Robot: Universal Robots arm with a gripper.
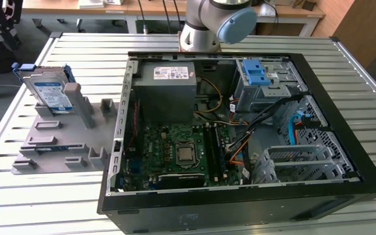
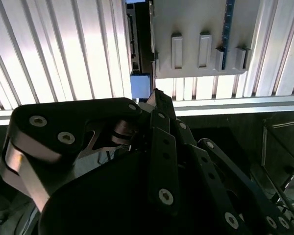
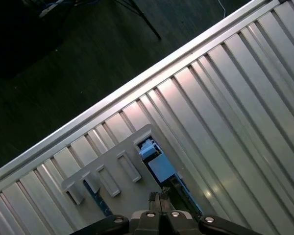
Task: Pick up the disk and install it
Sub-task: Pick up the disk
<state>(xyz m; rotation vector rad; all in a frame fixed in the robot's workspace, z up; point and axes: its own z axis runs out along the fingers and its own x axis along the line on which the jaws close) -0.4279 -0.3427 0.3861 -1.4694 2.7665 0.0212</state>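
Note:
The disk [image 1: 49, 93] stands on edge in a grey holder [image 1: 57, 142] at the exterior view's left, on the slatted metal table. It is silver with a white-and-blue label and a blue carrier bracket. In both wrist views I look down on it edge-on: its blue bracket end [image 2: 140, 85] [image 3: 160, 166] sits beside the holder's grey plate [image 2: 196, 29] [image 3: 112, 171]. My gripper [image 2: 157, 94] [image 3: 159, 198] hangs well above the disk, fingers together with nothing between them, the tips lined up over the bracket end.
An open black computer case [image 1: 344, 98] lies on the table to the exterior view's right of the holder. Inside are a grey power-supply box [image 1: 168, 83], a motherboard [image 1: 181, 152], a metal drive cage with a blue latch [image 1: 260, 73] and a second metal cage [image 1: 305, 161].

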